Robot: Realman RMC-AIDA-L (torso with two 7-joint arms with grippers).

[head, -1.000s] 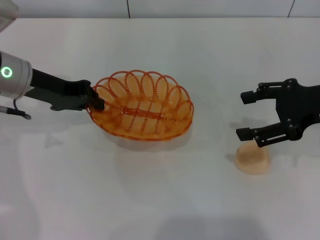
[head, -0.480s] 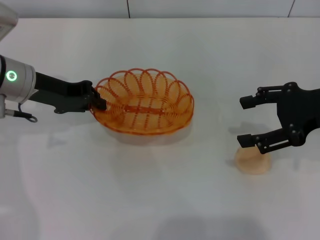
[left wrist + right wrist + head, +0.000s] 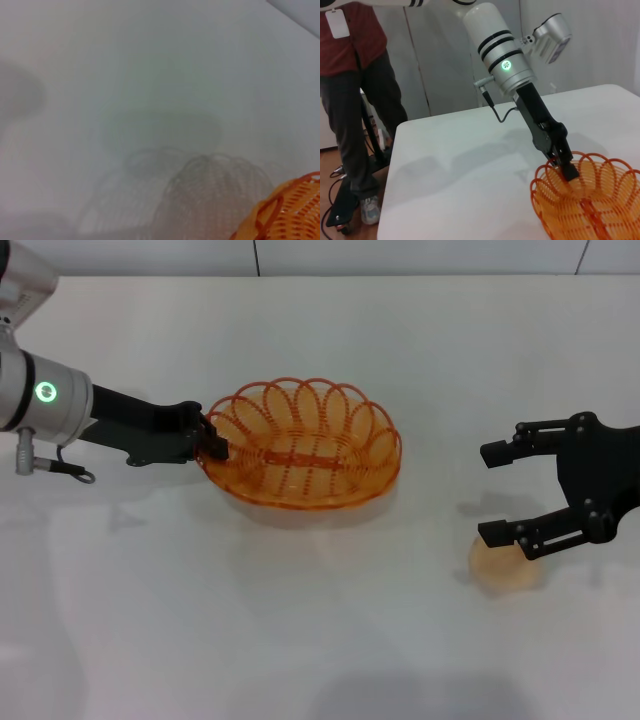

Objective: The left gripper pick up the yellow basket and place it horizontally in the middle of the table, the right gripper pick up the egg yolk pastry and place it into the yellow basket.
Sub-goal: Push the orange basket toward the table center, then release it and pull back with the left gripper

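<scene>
The yellow basket is an orange-yellow wire oval near the middle of the white table. My left gripper is shut on the basket's left rim and holds it; its shadow lies below it. The basket also shows in the left wrist view and the right wrist view, where the left gripper pinches the rim. The egg yolk pastry lies on the table at the right. My right gripper is open, well above the pastry, with one finger over its upper edge.
A person in a red shirt stands to the left of the table in the right wrist view. The table's back edge runs along the top of the head view.
The left gripper has carried the basket to the right and slightly up the picture, and the basket has levelled. The right gripper has risen a little.
</scene>
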